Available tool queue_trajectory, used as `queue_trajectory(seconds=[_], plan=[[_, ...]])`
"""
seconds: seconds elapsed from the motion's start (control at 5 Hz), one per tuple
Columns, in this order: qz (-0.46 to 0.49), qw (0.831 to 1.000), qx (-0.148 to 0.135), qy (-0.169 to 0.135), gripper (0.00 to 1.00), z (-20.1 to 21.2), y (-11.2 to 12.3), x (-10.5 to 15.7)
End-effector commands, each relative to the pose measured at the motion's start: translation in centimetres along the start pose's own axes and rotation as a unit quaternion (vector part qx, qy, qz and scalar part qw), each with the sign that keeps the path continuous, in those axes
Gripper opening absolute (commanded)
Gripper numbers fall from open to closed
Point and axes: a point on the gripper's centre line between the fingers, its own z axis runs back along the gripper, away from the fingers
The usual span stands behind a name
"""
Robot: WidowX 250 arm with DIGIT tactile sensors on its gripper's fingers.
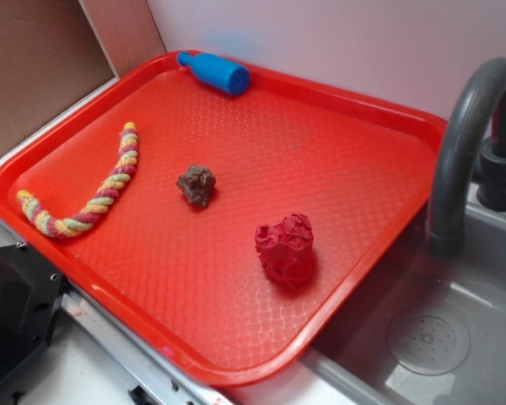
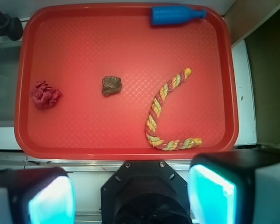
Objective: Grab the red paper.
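Red paper (image 1: 285, 251) lies loose on tray (image 1: 354, 143); only wrist view shows gripper (image 2: 130, 196), fingers (image 2: 212, 196) spread wide, holding nothing.

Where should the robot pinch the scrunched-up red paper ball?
Probably around the middle of the red paper, coming straight down from above. It sits alone on the tray, apart from the brown lump, and its crumpled sides should squash between the fingers.
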Motion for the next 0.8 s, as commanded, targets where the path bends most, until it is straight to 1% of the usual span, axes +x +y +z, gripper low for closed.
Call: queue_trajectory(seconds=[0.0, 0.2, 0.4, 0.6], plan=[[0.0, 1.0, 0.0, 0.0, 1.0, 0.0, 0.0, 0.0], [0.104, 0.994, -0.019, -0.039, 1.0, -0.3, -1.4, 0.1], [0.174, 0.982, -0.045, -0.058, 1.0, -0.8, -3.8, 0.6], [0.252, 0.964, -0.063, -0.06, 1.0, -2.0, -5.9, 1.9]])
